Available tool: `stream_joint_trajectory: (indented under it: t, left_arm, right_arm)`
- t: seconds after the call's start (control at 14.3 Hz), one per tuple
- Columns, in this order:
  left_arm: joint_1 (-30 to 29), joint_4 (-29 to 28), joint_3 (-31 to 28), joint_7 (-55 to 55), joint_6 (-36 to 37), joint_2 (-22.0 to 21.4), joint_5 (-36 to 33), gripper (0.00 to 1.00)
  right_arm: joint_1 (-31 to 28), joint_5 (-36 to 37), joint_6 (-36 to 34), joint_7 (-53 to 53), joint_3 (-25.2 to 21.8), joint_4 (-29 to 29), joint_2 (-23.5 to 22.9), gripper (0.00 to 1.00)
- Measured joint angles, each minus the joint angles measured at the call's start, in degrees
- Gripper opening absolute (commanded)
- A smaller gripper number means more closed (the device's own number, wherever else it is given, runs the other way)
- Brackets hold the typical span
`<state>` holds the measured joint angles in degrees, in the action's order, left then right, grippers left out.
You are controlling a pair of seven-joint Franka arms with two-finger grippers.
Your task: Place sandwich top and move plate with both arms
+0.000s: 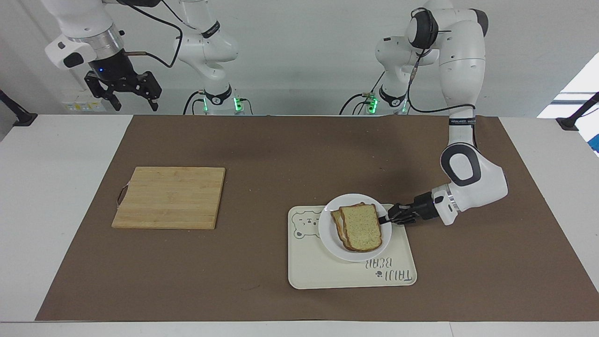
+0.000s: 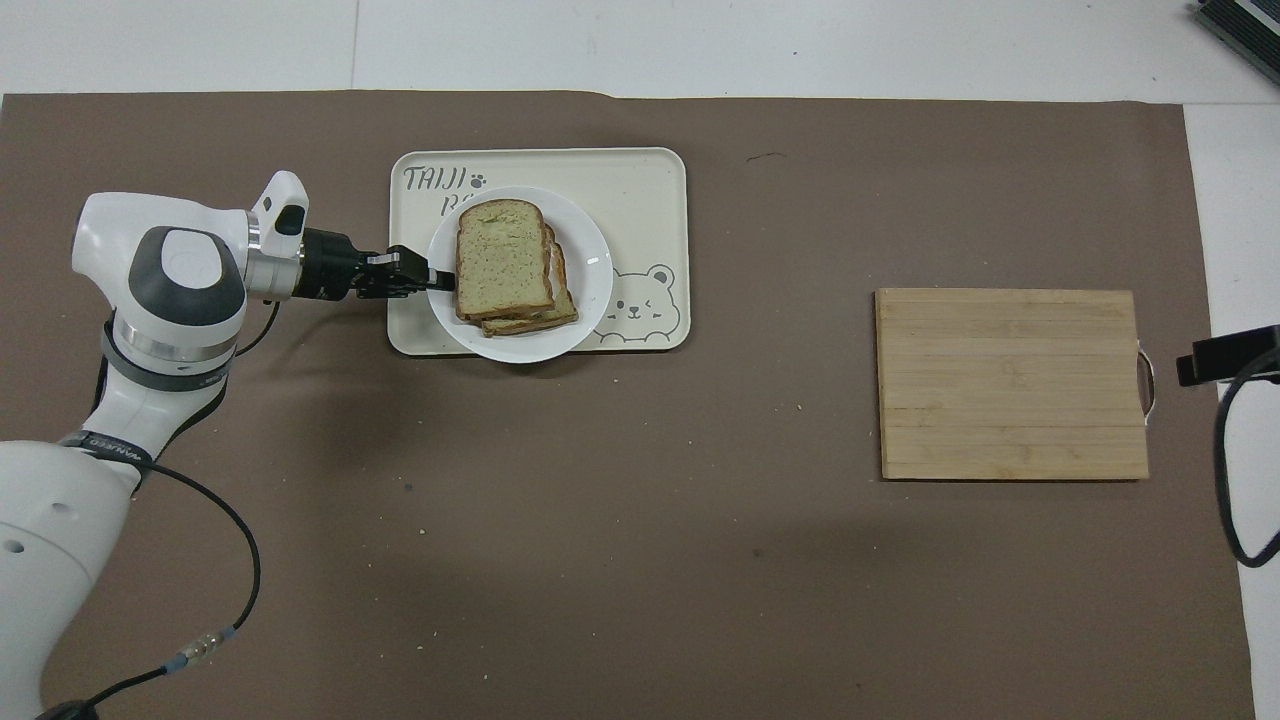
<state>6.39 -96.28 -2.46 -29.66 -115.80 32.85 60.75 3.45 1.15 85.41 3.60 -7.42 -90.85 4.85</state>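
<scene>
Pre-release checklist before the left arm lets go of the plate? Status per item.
1. Left gripper shut on the rim of the small round white plate: ok.
2. Plate over the cream rectangular bear tray: ok, though its rim overhangs the tray edge nearer the robots.
3. Plate resting on the tray, not held above it: cannot tell.
4. Plain speckled bread slice sits on the lower slices on the plate, slightly offset: ok.
5. Right gripper open, raised near its own base, waiting: ok.
6. Wooden cutting board apart from the tray, toward the right arm's end: ok.
</scene>
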Motion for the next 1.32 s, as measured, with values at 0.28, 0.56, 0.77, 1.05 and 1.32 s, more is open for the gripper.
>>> stream_joint_trajectory:
  t: [0.28, 0.56, 0.77, 1.05, 1.32]
  left_arm:
    - [0.0, 0.8, 0.5, 0.2, -3.8, 0.4, 0.0, 1.0]
    - [-0.1, 1.8, 0.2, 0.2, -5.2, 0.1, 0.0, 1.0]
    - [-0.1, 2.4, 0.0, 5.7, -5.3, -3.1, -4.6, 1.0]
    - [-0.1, 2.4, 0.0, 22.0, -3.7, -9.9, -25.1, 1.0]
    - [-0.3, 2.4, -2.2, 24.3, 3.5, -16.0, -41.3, 1.0]
  right_arm:
    - [0.7, 0.0, 0.0, 0.0, -1.1, 0.1, 0.1, 1.0]
    - [0.7, 0.0, 0.0, 0.0, -1.3, 0.1, 0.4, 1.0]
    - [0.7, 0.0, 0.2, 0.0, -1.5, 0.1, 0.6, 1.0]
    - [0.7, 0.0, 0.9, 0.0, -1.7, 0.1, 0.7, 1.0]
    - [0.7, 0.0, 1.1, 0.0, -1.8, 0.1, 0.7, 1.0]
